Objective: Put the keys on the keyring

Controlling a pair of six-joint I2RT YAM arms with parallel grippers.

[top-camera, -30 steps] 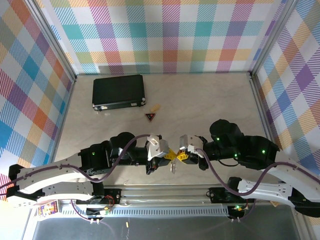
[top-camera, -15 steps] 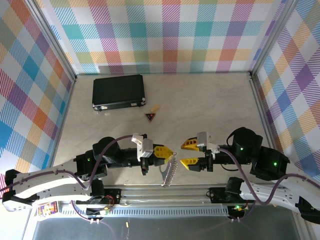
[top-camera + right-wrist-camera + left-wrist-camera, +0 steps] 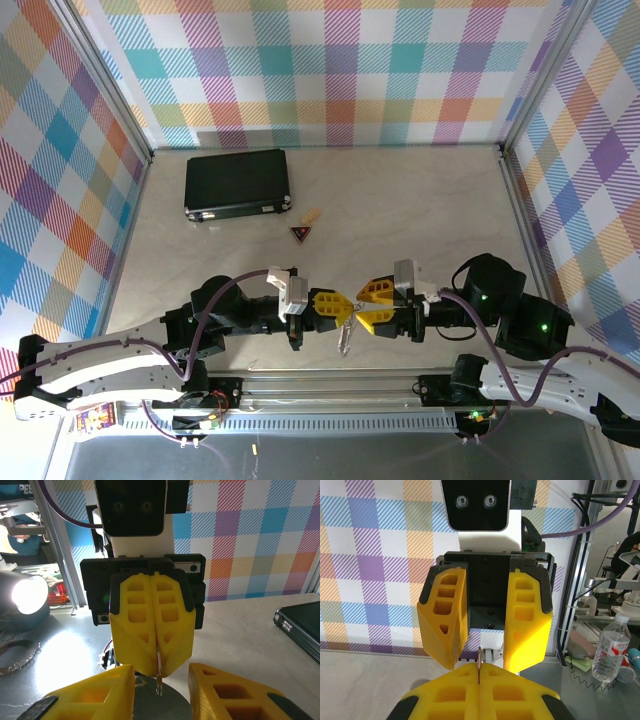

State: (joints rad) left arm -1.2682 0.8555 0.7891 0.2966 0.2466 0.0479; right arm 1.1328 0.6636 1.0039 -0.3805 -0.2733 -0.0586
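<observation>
My left gripper (image 3: 345, 305) is shut on the keys (image 3: 345, 338), a pale silver bunch hanging below its tips just above the table's near edge. In the left wrist view a thin metal edge of the keys (image 3: 480, 656) sticks up from between my closed yellow fingers (image 3: 445, 695). My right gripper (image 3: 360, 308) faces it head-on and stands open, its fingers (image 3: 445, 625) either side of the left tips without touching the metal. In the right wrist view the keys (image 3: 158, 677) dangle edge-on from the shut left fingers (image 3: 135, 625). I can make out the keyring.
A black case (image 3: 237, 183) lies at the back left of the table. A dark-red triangular trinket (image 3: 301, 234) with a tan piece (image 3: 311, 215) lies in front of it. Plaid walls close three sides. A plastic bottle (image 3: 615, 647) stands beyond the table.
Half a second ago the right gripper had backed off, wide open. It has moved back in to the left gripper's tips with narrower jaws. The keys hang shorter under the shut left gripper.
</observation>
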